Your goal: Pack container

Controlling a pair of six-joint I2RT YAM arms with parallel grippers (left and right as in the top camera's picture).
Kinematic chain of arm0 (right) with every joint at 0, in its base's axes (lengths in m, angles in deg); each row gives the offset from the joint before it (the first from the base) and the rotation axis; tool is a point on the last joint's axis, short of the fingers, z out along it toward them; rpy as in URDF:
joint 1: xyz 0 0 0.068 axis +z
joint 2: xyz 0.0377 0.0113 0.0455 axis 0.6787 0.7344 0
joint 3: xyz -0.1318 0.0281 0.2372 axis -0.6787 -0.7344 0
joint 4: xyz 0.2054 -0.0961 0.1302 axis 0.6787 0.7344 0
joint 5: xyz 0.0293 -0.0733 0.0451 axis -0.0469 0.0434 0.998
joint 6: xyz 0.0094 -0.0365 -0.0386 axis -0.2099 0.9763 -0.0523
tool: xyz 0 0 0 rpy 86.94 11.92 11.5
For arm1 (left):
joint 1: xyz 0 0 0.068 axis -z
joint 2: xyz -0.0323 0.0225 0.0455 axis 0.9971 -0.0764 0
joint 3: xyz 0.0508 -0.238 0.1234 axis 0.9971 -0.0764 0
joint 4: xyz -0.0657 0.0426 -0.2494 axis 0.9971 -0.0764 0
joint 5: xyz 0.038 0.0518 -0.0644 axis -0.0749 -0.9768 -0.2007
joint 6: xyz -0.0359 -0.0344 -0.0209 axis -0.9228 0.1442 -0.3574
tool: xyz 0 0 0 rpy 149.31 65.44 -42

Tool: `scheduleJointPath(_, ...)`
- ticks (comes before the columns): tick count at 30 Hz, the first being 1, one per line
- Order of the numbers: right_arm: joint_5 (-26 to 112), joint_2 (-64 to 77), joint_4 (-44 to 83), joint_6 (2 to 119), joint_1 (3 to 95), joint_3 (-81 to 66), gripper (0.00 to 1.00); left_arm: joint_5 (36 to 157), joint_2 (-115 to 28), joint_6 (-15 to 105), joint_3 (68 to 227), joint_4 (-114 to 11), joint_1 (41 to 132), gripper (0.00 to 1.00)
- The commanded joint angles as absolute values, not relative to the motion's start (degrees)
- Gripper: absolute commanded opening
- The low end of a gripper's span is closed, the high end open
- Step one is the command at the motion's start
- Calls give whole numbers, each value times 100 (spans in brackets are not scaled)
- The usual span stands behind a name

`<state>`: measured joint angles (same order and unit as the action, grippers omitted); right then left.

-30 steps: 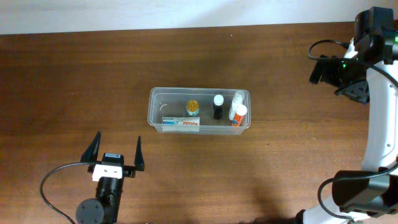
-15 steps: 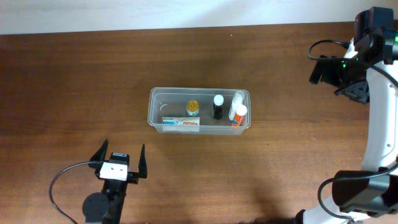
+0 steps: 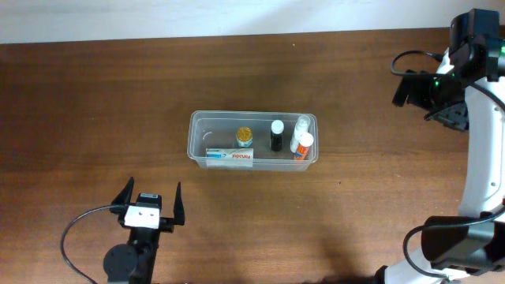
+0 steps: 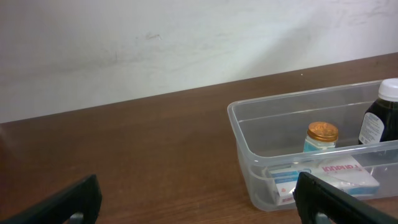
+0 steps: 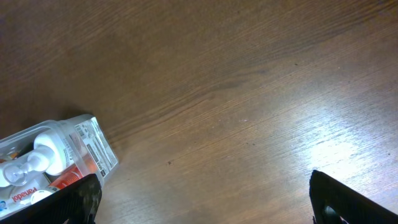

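At the middle of the table (image 3: 95, 102) sits the container (image 3: 211, 130), long side across the overhead view, with nothing gripping it. Inside, a white carton (image 3: 230, 158) lies flat along the near wall. Behind it stand a gold-lidded jar (image 3: 245, 136), a dark bottle with a white cap (image 3: 277, 136), and at the right end an orange-and-white bottle (image 3: 302, 147) just beside a clear one (image 3: 302, 126).

The left end effector (image 3: 152, 193) has drawn back a little toward the near edge over the last second. It is now well apart from the container, spread wide and empty. The right end effector (image 5: 205, 202) has not moved: it is parked far off at the table's right rear, also wide open and holding nothing. No loose item remains on the table, so the packing looks finished and the arms appear to be retiring.

The carton's red word seems to read "Panadol", though not sharply. The fine print on the bottle labels is too small to read.
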<state>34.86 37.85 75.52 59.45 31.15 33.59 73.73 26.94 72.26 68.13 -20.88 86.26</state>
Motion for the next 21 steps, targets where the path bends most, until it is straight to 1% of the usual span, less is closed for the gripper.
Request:
scheduleJointPath(1, 3434, 3766, 7550, 5914, 3104, 3385, 98, 7314, 2757, 7315, 6787, -2114, 8593, 99)
scheduleJointPath(20, 3429, 3766, 7552, 5921, 3104, 3385, 98, 7314, 2757, 7315, 6787, -2114, 8593, 99)
scheduleJointPath(21, 3283, 3766, 7556, 6082, 3108, 3383, 98, 7314, 2757, 7315, 6787, -2114, 8593, 99)
